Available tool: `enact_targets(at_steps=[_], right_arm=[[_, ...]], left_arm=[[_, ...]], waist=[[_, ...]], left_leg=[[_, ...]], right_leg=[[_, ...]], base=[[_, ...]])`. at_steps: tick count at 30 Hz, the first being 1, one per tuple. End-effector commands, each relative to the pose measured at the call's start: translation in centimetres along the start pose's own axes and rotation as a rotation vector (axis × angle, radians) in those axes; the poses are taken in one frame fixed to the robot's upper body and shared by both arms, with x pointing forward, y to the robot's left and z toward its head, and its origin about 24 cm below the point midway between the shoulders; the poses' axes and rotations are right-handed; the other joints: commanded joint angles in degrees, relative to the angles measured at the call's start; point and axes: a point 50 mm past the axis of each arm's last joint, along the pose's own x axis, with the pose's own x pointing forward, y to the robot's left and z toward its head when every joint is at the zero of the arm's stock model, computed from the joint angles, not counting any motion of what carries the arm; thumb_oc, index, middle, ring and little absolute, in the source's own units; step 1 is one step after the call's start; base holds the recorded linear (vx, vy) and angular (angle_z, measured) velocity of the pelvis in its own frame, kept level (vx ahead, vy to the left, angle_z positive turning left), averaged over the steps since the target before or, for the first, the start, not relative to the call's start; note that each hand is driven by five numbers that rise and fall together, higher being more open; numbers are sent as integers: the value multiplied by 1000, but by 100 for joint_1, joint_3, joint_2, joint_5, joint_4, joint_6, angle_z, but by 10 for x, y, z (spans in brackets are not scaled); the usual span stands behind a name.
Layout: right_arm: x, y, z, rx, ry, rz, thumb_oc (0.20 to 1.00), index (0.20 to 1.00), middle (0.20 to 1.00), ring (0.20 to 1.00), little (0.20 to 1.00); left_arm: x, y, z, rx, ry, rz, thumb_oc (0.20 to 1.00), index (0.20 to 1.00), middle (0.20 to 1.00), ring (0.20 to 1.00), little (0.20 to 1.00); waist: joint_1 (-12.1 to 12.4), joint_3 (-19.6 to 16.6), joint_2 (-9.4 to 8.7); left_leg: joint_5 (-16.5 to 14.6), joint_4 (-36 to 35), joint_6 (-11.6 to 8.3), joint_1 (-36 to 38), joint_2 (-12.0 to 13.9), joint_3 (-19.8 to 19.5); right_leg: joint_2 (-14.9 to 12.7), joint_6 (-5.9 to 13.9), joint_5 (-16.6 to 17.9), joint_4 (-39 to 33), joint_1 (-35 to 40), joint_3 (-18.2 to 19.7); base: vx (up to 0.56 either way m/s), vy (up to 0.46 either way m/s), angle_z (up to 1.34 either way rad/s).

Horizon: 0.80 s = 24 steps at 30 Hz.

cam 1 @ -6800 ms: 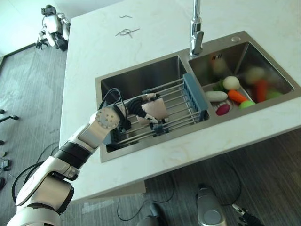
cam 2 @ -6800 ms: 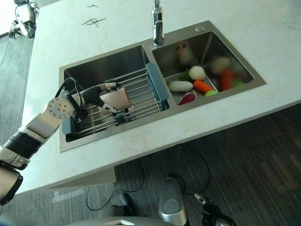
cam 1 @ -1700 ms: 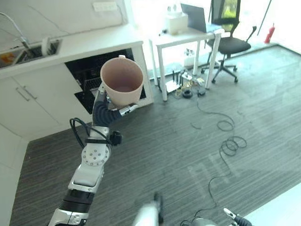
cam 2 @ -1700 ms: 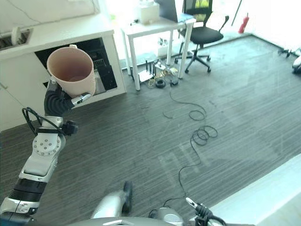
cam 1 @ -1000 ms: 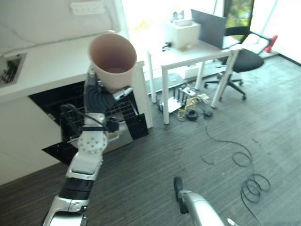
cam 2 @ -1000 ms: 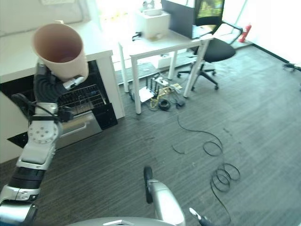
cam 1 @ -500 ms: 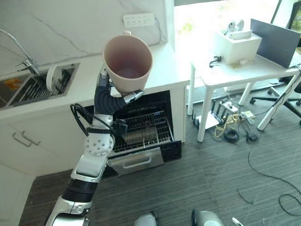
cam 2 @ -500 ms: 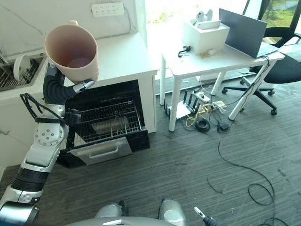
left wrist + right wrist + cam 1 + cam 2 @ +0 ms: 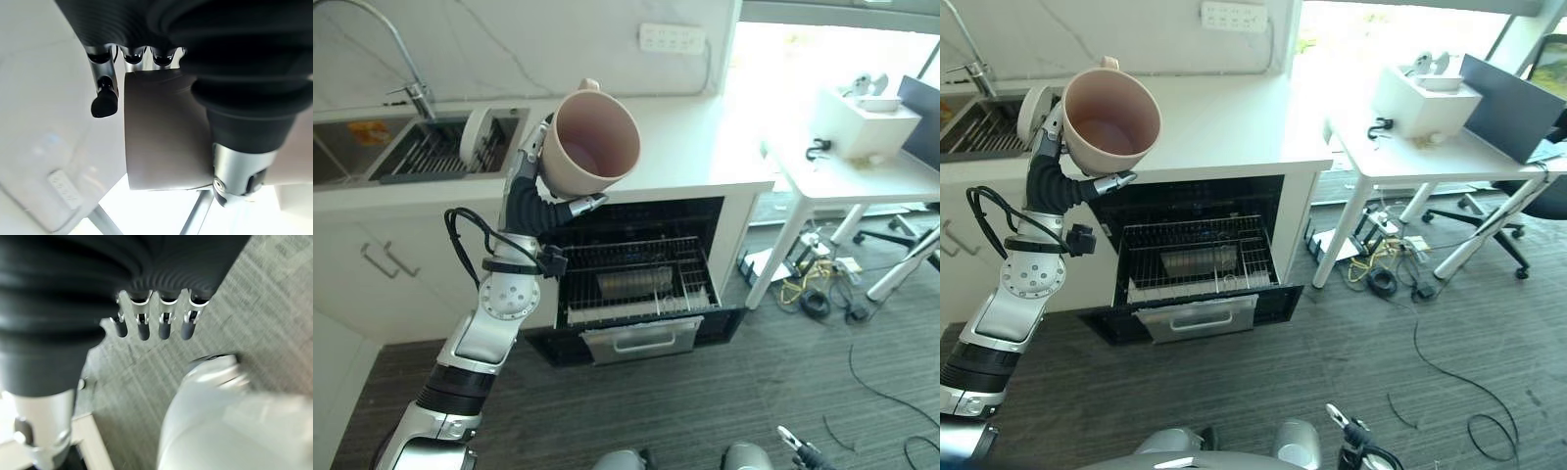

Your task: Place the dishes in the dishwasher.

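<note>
A pale pink cup (image 9: 595, 145) is held up in the air in front of the counter, its mouth tipped toward me. My left hand (image 9: 530, 196) is shut on the cup, with its fingers (image 9: 104, 97) and thumb curled round the cup's wall (image 9: 164, 132). Below the cup the dishwasher (image 9: 636, 294) stands open under the counter. Its wire rack (image 9: 1197, 257) is pulled out, and something grey lies inside it. My right hand (image 9: 151, 325) hangs low over the floor, fingers relaxed and holding nothing.
A sink (image 9: 431, 147) with a drying rack and an upright white plate (image 9: 473, 137) lies in the counter at the left, under a faucet (image 9: 406, 49). A white table (image 9: 862, 166) with a box and cables beneath stands to the right of the dishwasher.
The cup was lifted out of the sink rack and has stayed in my left hand. The camera has swung round, so the counter and the open dishwasher now sit in the middle of the view.
</note>
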Motion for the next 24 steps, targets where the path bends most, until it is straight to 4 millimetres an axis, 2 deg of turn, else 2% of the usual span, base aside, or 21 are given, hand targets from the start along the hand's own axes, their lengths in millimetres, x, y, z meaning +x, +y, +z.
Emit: enact_targets(at_steps=[1, 3, 5, 7, 8, 9, 10, 12, 15, 19, 22, 24], right_arm=[[-3, -5, -9, -37, 8, 7, 1000, 1000, 1000, 1000, 1000], [-4, -13, -12, -46, 16, -10, 1000, 1000, 1000, 1000, 1000], [-5, -16, -11, -50, 19, 11, 1000, 1000, 1000, 1000, 1000], [-7, -21, -15, -26, 9, 35, 1000, 1000, 1000, 1000, 1000], [-9, -25, -16, -4, -7, 23, 1000, 1000, 1000, 1000, 1000], [-9, -26, -15, 3, -14, 20, 1000, 1000, 1000, 1000, 1000], [-9, -26, -11, 2, -21, 20, 1000, 1000, 1000, 1000, 1000], [-7, -28, -5, -21, -15, 8, 1000, 1000, 1000, 1000, 1000], [-9, -31, -15, -27, 24, -20, 1000, 1000, 1000, 1000, 1000], [-9, -26, -21, -57, 28, -18, 1000, 1000, 1000, 1000, 1000], [-9, -24, -17, -40, -4, -18, 1000, 1000, 1000, 1000, 1000], [-8, -19, -7, -35, -70, -4, 1000, 1000, 1000, 1000, 1000]], left_arm=[[14, 14, 32, -60, -160, 108, 200, 200, 200, 200, 200], [9, 14, 27, -56, -118, 156, 200, 200, 200, 200, 200], [5, 18, 24, -44, -101, 175, 200, 200, 200, 200, 200], [5, 21, 23, -96, -85, 171, 200, 200, 200, 200, 200], [10, 16, 23, -167, -90, 153, 200, 200, 200, 200, 200], [11, 14, 24, -189, -92, 150, 200, 200, 200, 200, 200], [11, 12, 24, -210, -91, 150, 200, 200, 200, 200, 200], [6, 8, 21, -305, -60, 151, 200, 200, 200, 200, 200], [1, -13, 17, -469, 9, 94, 200, 200, 200, 200, 200], [-1, -27, 16, -529, 37, 64, 200, 200, 200, 200, 200], [-3, -31, 15, -541, 54, 57, 200, 200, 200, 200, 200], [-4, -31, 15, -548, 64, 56, 200, 200, 200, 200, 200]], waist=[[-191, -254, -11], [-239, -319, -56], [-264, -333, -70], [-332, -298, -47], [-422, -289, 3], [-443, -269, 16], [-450, -231, 30], [-388, -219, 50], [-472, -348, 72], [-469, -417, 95], [-441, -460, 86], [-414, -471, 68]], left_leg=[[-269, -416, -493, 754, 699, -205], [-137, -416, -639, 823, 1004, -113], [-57, -416, -729, 895, 1177, 69], [280, -416, -850, 852, 1444, 768], [418, -416, -999, 770, 1642, 1210], [407, -416, -1032, 719, 1642, 1246], [479, -416, -1009, 613, 1597, 1122], [337, -416, -898, 549, 1216, 450], [196, -416, -869, 583, 1200, 482], [63, -416, -832, 599, 1095, 432], [-19, -416, -776, 642, 1029, 462], [-58, -416, -737, 668, 983, 466]], right_leg=[[326, -24, 255, -476, 675, -573], [454, -158, 64, -476, 827, -721], [518, -244, -34, -476, 907, -878], [553, -374, -170, -476, 1081, -1263], [531, -377, -309, -476, 1205, -1539], [528, -366, -339, -476, 1234, -1593], [549, -402, -301, -476, 1202, -1624], [678, -458, -276, -476, 1165, -1348], [656, -477, -319, -476, 1177, -1416], [617, -436, -337, -476, 1145, -1354], [574, -393, -326, -476, 1129, -1320], [551, -377, -312, -476, 1122, -1316]], base=[[373, -665, 94], [291, -515, 45], [191, -349, 19], [152, -314, 10], [56, -138, 35], [-37, -49, 86], [-69, 20, 121], [4, 100, 42], [70, 120, -44], [54, 92, 10], [45, 68, -7], [31, 27, -13]])
